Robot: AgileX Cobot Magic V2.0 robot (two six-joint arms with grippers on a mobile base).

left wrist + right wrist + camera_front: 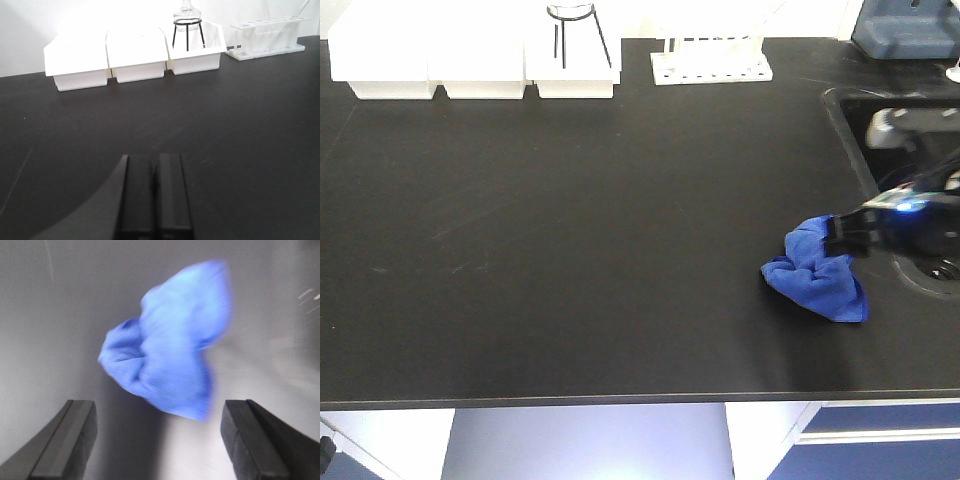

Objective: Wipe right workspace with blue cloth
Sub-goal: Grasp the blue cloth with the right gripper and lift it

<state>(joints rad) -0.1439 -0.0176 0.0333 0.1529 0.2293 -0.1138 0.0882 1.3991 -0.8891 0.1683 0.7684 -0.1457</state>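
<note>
The blue cloth (817,268) lies crumpled on a black countertop (570,220) that has a sink at its right end. My right gripper (845,235) hangs just right of the cloth, over the counter's edge by the sink. In the right wrist view the right gripper (157,412) is open, its fingers (70,435) wide apart. The blue cloth (167,350) is blurred ahead of them, its near corner just reaching between the tips and touching neither. My left gripper (152,165) is shut and empty, low over bare countertop. The right workspace is in view.
Three white bins (430,60) line the back edge, one with a wire stand and flask (570,20) on it. A white test-tube rack (710,65) stands beside them. The sink basin (850,130) is at the right, a blue-grey device (910,30) behind it.
</note>
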